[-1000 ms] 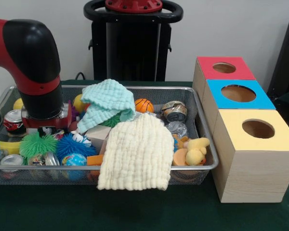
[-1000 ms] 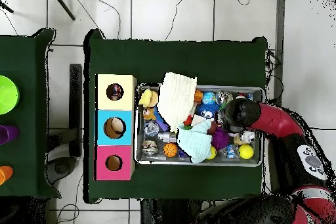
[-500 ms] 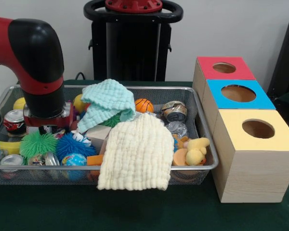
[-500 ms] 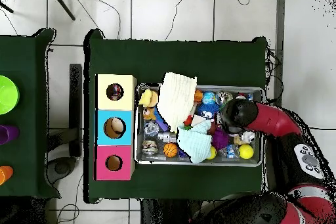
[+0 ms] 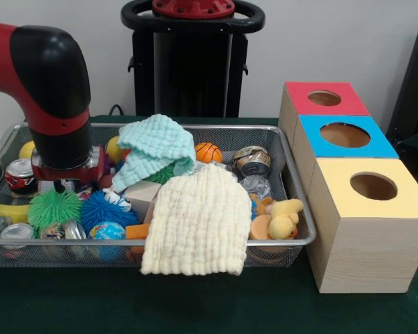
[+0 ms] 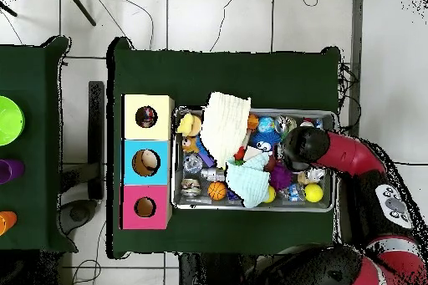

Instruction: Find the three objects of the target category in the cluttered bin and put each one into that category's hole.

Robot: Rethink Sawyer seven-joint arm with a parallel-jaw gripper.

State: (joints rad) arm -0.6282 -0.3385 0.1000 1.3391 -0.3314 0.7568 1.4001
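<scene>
At the left end of the cluttered bin [image 5: 83,244] the red and black arm [image 5: 49,90] stands upright with its gripper [image 5: 64,179] sunk among the cans and spiky balls. Over the last second the arm has drifted only a little sideways and lifted a trace, and nothing in the bin has shifted with it. I judge that it is still searching or settling on a grasp and that no pick has come out. Whether the gripper is open or closed on anything I cannot tell, since the wrist and the clutter hide its tip in both views.

Towards the middle, the mint-green cloth [image 5: 155,154] lies heaped on the toys. The cream cloth [image 5: 195,219] drapes over the near rim. Neither has moved, so whatever they cover is still covered. I cannot pick out any of the three objects with certainty from the front.

At the right, the hole [image 5: 373,186] in the yellow-topped box reads plain dark from the front. The overhead view looks straight down into it [image 6: 146,117] and shows something pale and reddish inside, too small to name. It also shows a small white patch [image 6: 316,174] just beside the arm, which the arm blocks from the front. That patch may be one of the fabric pieces, though I cannot be sure
</scene>
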